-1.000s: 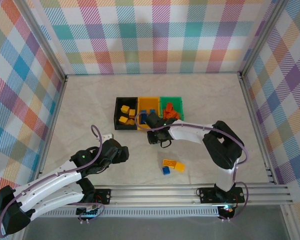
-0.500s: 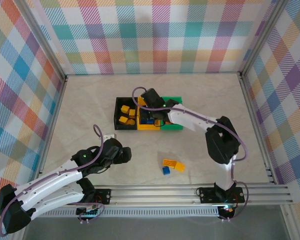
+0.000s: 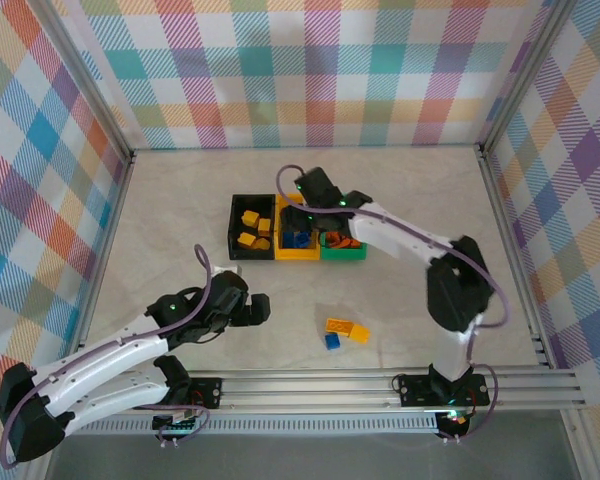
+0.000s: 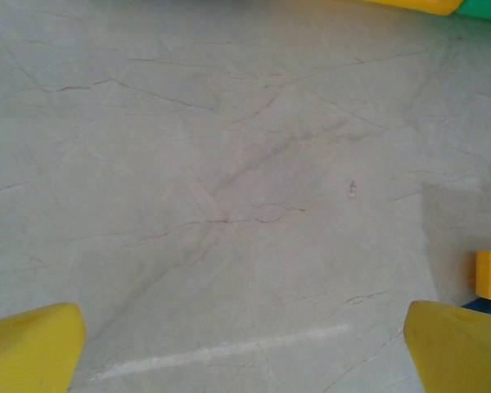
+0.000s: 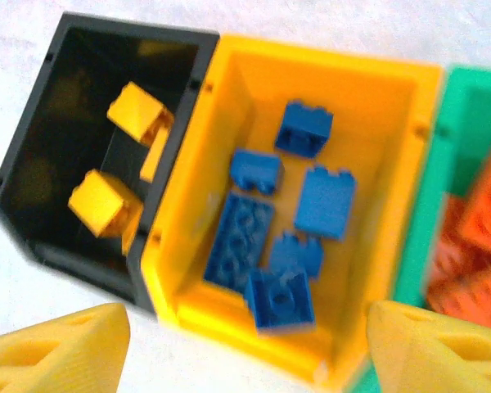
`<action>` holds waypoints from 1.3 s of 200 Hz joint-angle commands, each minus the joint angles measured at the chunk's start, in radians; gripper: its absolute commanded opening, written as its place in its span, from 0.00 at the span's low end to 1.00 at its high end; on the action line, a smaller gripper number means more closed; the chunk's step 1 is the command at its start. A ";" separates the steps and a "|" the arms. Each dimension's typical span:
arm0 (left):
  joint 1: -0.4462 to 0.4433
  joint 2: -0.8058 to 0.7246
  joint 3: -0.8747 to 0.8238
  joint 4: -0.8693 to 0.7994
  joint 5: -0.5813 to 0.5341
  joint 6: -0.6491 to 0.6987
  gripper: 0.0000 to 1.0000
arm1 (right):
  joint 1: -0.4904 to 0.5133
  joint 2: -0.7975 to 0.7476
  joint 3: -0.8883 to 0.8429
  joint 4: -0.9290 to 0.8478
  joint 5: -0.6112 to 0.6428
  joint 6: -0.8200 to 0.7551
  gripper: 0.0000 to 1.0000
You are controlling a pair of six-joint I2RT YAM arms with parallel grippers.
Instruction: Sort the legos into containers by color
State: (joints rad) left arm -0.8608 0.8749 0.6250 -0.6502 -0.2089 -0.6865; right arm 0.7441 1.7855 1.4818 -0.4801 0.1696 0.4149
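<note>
1. The middle bin (image 5: pixel 393 90) is yellow-orange, its blue legos (image 5: pixel 323 201) inside.
2. Left of it: black bin (image 5: pixel 74 49), yellow legos (image 5: pixel 106 201).
3. Right of it: green bin (image 5: pixel 466 106), orange legos (image 5: pixel 487 213).
4. Before it: a yellow lego (image 3: pixel 346 329) and a blue lego (image 3: pixel 332 342) on the pale veined table (image 3: pixel 180 200).
5. Behind it: pastel plaid walls (image 3: pixel 320 70).

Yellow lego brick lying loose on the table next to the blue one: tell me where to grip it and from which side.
Come straight down on the long yellow plastic lego brick, jaws across its narrow width near mid-length. It lies flat, and the small blue plastic brick crowds its near left end, so probably stay right of that.
</note>
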 commanded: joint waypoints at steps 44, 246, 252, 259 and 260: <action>0.003 0.074 0.033 0.064 0.024 0.057 1.00 | 0.111 -0.449 -0.515 -0.266 -0.044 0.221 0.77; 0.003 0.129 -0.013 0.103 0.023 0.038 1.00 | 0.170 -0.488 -0.825 -0.186 -0.153 0.566 0.71; 0.002 0.128 -0.013 0.102 0.022 0.037 1.00 | 0.170 -0.481 -0.827 -0.193 -0.153 0.565 0.70; 0.003 0.127 -0.013 0.101 0.022 0.040 1.00 | 0.170 -0.472 -0.826 -0.198 -0.153 0.561 0.68; 0.003 0.127 -0.013 0.101 0.021 0.041 1.00 | 0.170 -0.471 -0.826 -0.198 -0.153 0.560 0.68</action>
State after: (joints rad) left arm -0.8608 1.0233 0.6292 -0.5457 -0.1761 -0.6498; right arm 0.9108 1.2861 0.6411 -0.6392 -0.0071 0.9657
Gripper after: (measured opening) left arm 0.999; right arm 0.699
